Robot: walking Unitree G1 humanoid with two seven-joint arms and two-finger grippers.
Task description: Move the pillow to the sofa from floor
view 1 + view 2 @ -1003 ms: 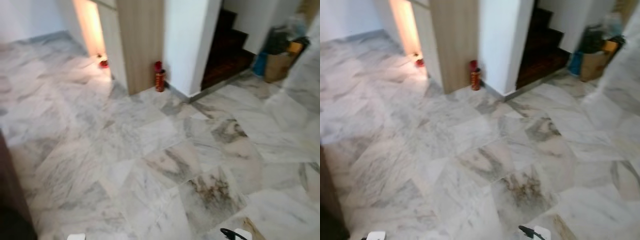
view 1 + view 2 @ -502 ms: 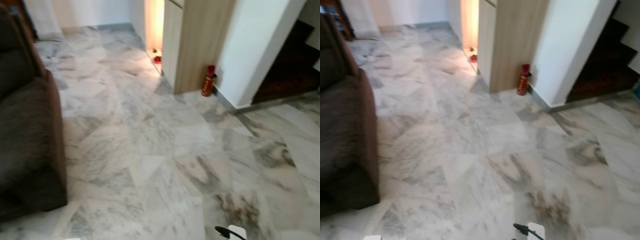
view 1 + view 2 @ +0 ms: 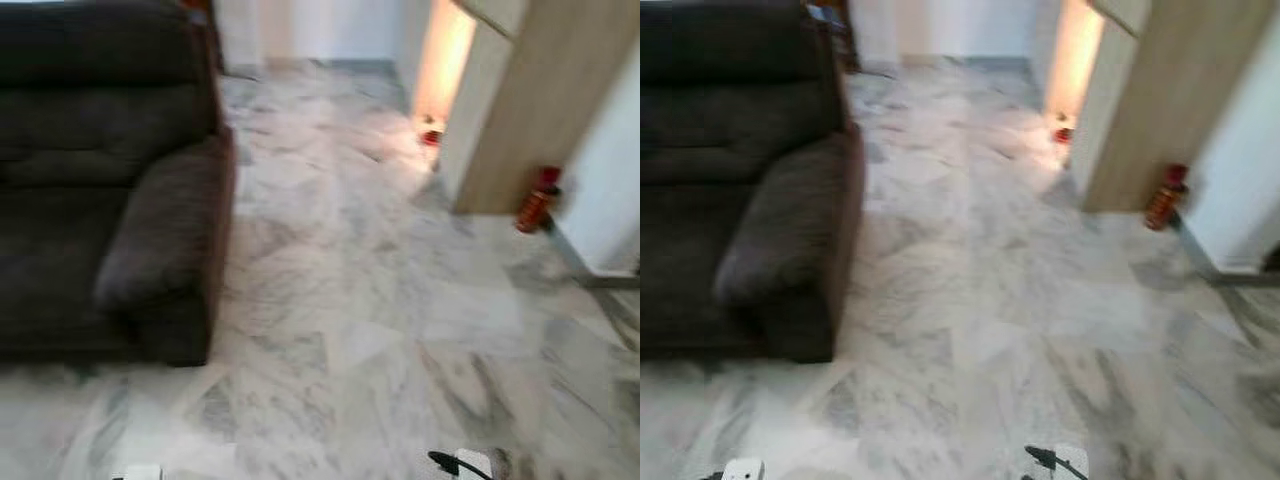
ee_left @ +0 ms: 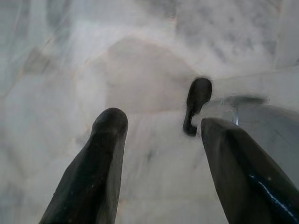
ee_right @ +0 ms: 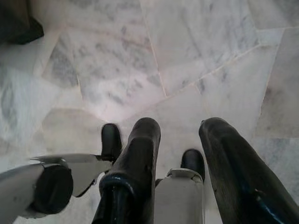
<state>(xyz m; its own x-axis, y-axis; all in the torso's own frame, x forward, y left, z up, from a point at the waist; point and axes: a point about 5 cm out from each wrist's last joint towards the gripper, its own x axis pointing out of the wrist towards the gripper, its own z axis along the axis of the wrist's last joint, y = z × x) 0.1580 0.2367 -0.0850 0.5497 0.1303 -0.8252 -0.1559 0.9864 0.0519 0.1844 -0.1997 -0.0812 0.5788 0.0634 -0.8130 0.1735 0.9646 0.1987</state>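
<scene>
Your sofa, dark brown, stands at the left on the marble floor; no pillow can be made out there. Your left tool and right tool hang released, empty, above the tiles. A red extinguisher leans by the wooden cabinet.

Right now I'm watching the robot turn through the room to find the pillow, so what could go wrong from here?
Three risks, as judgement only:
1. The head views are blurred, so a pillow could be missed.
2. The sofa armrest juts out on the robot's left; a further turn or step could clip it.
3. The red canister stands on the floor beside the wooden panel and could be knocked over.
Left end effector and right end effector hang open over bare marble floor, holding nothing.
</scene>
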